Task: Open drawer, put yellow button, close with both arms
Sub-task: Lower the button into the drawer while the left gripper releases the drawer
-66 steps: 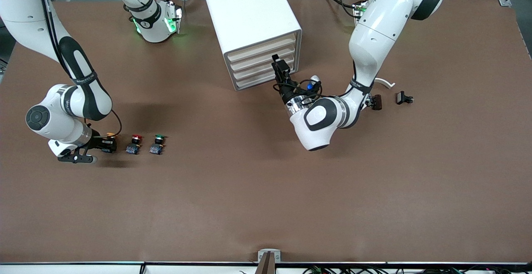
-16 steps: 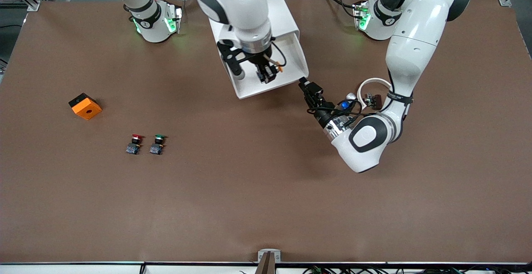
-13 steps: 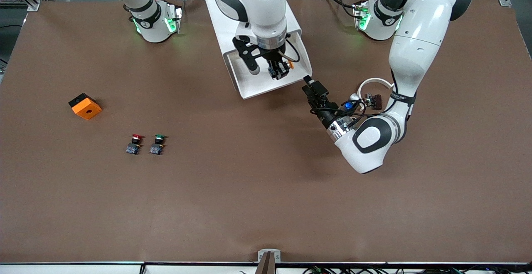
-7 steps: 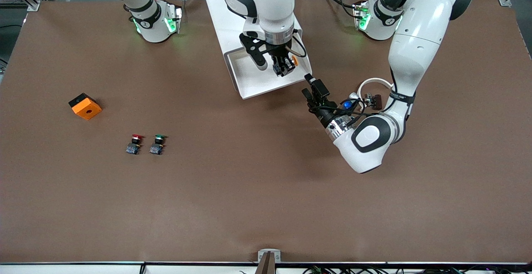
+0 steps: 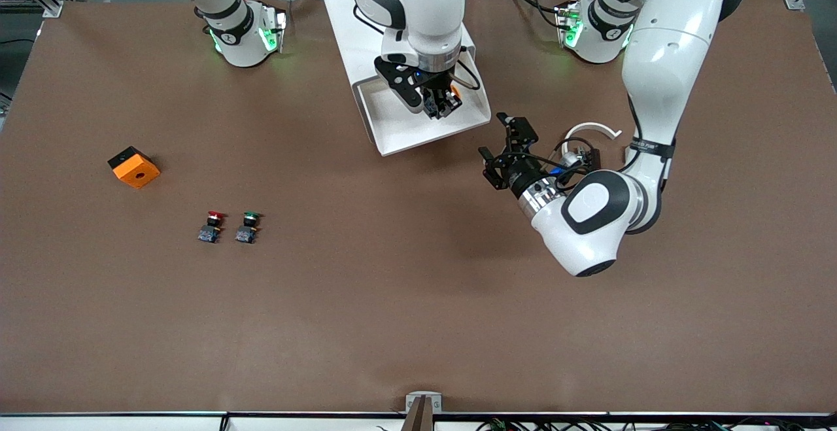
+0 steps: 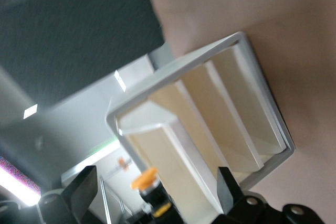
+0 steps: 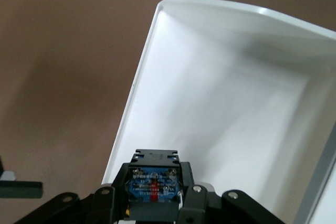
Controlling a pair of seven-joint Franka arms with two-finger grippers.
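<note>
The top drawer (image 5: 400,127) of the white cabinet (image 5: 356,12) stands pulled out, its white tray showing. My right gripper (image 5: 439,105) hangs over the tray, shut on the yellow button (image 5: 455,92). The right wrist view shows the button's blue base (image 7: 155,184) between my right gripper's (image 7: 155,199) black fingers, above the tray (image 7: 231,103). My left gripper (image 5: 495,137) is open and empty, high over the table beside the drawer's corner at the left arm's end. In the left wrist view its open fingers (image 6: 84,187) frame the cabinet (image 6: 252,77) and the yellow cap (image 6: 144,178).
A red-capped button (image 5: 211,226) and a green-capped button (image 5: 248,227) stand together toward the right arm's end, nearer the camera. An orange block (image 5: 134,167) lies at that end. A white curved piece (image 5: 592,131) and small dark parts (image 5: 585,156) lie by the left arm's wrist.
My right gripper has brought the yellow button from the table to over the opened drawer. In the last half second my left gripper drew away from the drawer's corner, turned and opened.
</note>
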